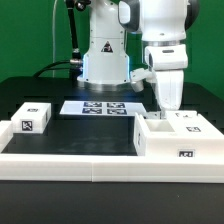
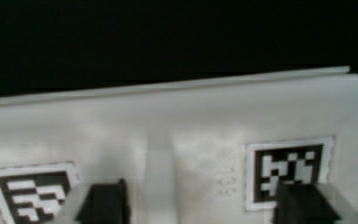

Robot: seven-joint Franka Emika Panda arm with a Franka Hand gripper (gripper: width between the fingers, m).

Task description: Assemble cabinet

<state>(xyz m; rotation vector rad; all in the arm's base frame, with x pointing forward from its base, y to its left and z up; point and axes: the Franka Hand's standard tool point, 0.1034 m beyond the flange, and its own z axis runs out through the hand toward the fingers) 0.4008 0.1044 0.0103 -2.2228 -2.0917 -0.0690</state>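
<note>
The Franka arm (image 1: 160, 30) reaches down over the black table (image 1: 95, 135) to the exterior view's right of the marker board (image 1: 100, 107). Its gripper (image 1: 163, 110) hangs low over the rear edge of the cabinet box (image 1: 178, 138). That large white box with its black-and-white tags sits on the table to the exterior view's right of the marker board and nearer the camera. One tag (image 1: 185, 153) shows on its front face, and others lie on its upper side. A smaller white panel piece (image 1: 35, 117), also tagged, rests well apart from the box, off the marker board's other end on the exterior view's left. A long low white rail (image 1: 70, 160) runs across the table on the camera side of the marker board. The robot's base (image 1: 103, 60) stands behind the marker board. In the wrist view the gripper (image 2: 202, 190) has its two dark fingers (image 2: 105, 203) spread wide, and nothing can be seen clamped between them. A blurred white surface carrying two tags (image 2: 291, 172) lies beyond the fingers, with the dark table behind it. Whether the fingertips touch that surface cannot be told.
</note>
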